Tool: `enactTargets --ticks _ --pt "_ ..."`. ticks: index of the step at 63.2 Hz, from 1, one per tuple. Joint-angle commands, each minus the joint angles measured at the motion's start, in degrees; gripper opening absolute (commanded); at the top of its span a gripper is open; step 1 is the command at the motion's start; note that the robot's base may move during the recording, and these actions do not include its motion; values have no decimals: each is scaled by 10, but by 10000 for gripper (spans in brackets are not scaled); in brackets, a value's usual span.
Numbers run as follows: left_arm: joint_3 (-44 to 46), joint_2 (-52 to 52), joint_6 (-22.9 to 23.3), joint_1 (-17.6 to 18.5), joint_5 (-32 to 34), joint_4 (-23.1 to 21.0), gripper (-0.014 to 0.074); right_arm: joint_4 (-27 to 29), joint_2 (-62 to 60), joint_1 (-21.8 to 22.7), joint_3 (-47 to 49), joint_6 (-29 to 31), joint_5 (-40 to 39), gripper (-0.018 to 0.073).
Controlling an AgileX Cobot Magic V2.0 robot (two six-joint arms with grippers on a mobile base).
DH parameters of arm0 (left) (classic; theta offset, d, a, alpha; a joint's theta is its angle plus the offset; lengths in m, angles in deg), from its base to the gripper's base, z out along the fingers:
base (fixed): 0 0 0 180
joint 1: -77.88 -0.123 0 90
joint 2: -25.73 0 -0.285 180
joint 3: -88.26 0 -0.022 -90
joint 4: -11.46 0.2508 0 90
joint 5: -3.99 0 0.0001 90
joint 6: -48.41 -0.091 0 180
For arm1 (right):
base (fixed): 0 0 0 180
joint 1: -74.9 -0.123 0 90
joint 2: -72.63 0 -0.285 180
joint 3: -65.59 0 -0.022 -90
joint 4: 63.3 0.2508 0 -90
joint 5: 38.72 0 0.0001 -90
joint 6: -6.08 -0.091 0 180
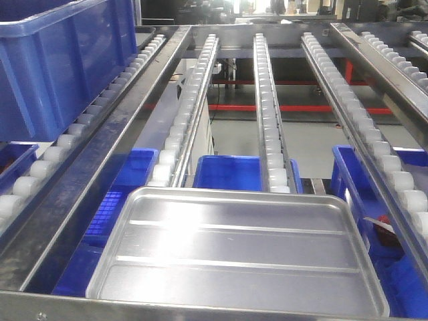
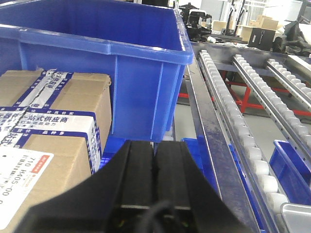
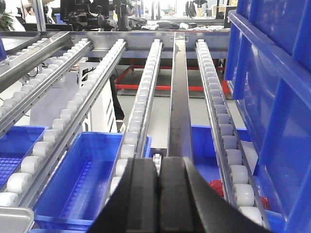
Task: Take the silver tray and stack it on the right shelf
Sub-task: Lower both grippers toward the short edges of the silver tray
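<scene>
The silver tray (image 1: 241, 251) lies flat on the white roller rails (image 1: 267, 120) of the right shelf, at its near end just behind the steel front crossbar (image 1: 200, 309). Two long ribs cross its shiny base. Neither gripper shows in the front view. My left gripper (image 2: 155, 145) is shut with nothing between its black fingers; a corner of the silver tray (image 2: 297, 217) shows at its lower right. My right gripper (image 3: 159, 162) is shut and empty too, over the rails, with a corner of the silver tray (image 3: 13, 219) at its lower left.
A large blue bin (image 1: 60, 60) sits on the neighbouring lane to the left, with taped cardboard boxes (image 2: 48, 121) beside it. Another blue bin (image 3: 277, 97) walls the right side. Blue crates (image 1: 227, 172) stand on the level below, and something red (image 3: 218, 187) lies under the right rail.
</scene>
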Motion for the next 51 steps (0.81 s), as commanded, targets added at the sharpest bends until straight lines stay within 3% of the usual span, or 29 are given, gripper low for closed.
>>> enactTargets --ticks 1,33,51 --pt "-10 -10 0 1 49 -4 -83 0 -12 0 11 4 -51 53" --pt "-10 -10 0 1 49 -4 -83 0 -12 0 11 4 -55 53" --pt "-10 -10 0 0 100 -4 -83 0 -12 0 11 4 -61 53"
